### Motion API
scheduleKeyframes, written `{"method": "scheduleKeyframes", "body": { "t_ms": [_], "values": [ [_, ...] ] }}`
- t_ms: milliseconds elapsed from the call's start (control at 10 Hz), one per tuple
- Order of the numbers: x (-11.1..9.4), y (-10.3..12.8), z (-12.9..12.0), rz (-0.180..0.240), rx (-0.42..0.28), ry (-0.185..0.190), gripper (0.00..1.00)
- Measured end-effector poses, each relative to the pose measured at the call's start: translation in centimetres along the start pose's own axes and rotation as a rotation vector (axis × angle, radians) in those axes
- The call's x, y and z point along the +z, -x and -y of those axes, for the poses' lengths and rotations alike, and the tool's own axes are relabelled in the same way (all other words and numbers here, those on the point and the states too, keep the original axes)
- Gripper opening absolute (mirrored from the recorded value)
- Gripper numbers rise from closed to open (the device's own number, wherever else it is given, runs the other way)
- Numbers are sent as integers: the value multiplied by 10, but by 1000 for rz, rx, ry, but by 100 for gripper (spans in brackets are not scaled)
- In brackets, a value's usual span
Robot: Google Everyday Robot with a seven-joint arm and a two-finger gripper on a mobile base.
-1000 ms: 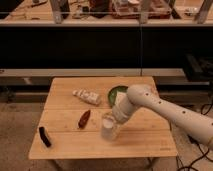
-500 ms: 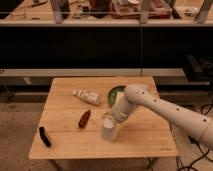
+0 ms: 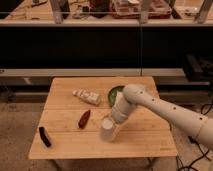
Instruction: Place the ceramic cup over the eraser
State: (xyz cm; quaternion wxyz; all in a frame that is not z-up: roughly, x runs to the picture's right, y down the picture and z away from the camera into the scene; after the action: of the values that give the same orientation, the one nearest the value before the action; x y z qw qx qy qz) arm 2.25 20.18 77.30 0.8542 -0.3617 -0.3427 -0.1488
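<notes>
A white ceramic cup (image 3: 106, 128) is in my gripper (image 3: 113, 125) near the middle front of the wooden table (image 3: 145, 142). It is tilted, with its mouth turned up and to the left, and sits low over the tabletop. My gripper is shut on the cup, and my white arm (image 3: 165, 110) reaches in from the right. The black eraser (image 3: 45, 136) lies flat near the table's front left corner, well to the left of the cup.
A red-brown oblong object (image 3: 84, 118) lies between the cup and the eraser. A white bottle (image 3: 87, 96) lies on its side at the back. A green bowl (image 3: 115, 93) sits behind my arm. A dark shelf unit stands behind the table.
My arm's elbow has shifted slightly left. The cup has stayed almost in place in the gripper.
</notes>
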Motion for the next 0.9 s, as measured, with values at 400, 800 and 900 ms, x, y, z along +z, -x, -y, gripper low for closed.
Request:
{"method": "scheduleKeyframes", "body": {
  "t_ms": [400,800,900],
  "values": [
    [-30,31,1,87,-14,-2,0],
    [-56,80,16,97,-102,-22,0],
    [-57,103,26,90,-147,-26,0]
  ]
}}
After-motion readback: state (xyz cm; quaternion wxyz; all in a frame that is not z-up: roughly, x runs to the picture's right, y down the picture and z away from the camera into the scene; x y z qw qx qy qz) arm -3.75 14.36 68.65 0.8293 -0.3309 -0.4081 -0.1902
